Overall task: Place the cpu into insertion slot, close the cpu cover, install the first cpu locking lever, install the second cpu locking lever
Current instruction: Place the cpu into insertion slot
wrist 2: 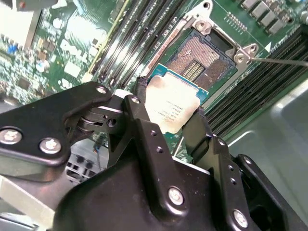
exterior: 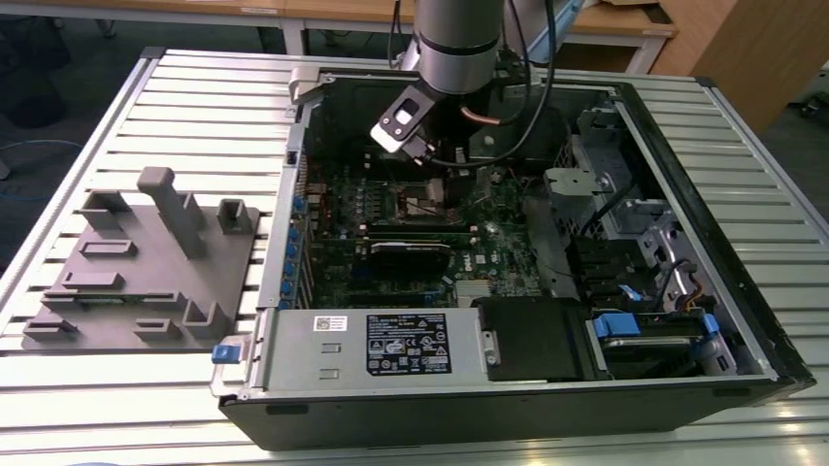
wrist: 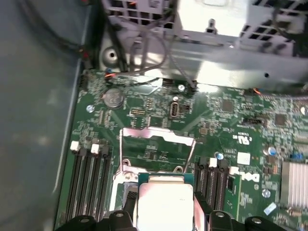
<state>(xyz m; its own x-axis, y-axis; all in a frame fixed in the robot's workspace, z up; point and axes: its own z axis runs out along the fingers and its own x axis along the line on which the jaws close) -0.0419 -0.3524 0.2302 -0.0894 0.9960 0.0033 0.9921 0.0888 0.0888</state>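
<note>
Evidently fingers [wrist 2: 144, 130] clamped on cpu [wrist 2: 172, 107], just short of bare insertion slot [wrist 2: 204, 55] ahead; cpu cover [wrist: 159, 135] up beyond fingers. Seating, closing, locking all left.

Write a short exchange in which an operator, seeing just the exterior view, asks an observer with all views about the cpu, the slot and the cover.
Operator: Does the pincer hold the cpu?
Observer: Yes. In the second wrist view it clamps the cpu by two opposite edges, and the cpu is not seated.
Operator: Is the slot open to take it?
Observer: Yes. In the first wrist view the cover stands raised off the slot.
</note>
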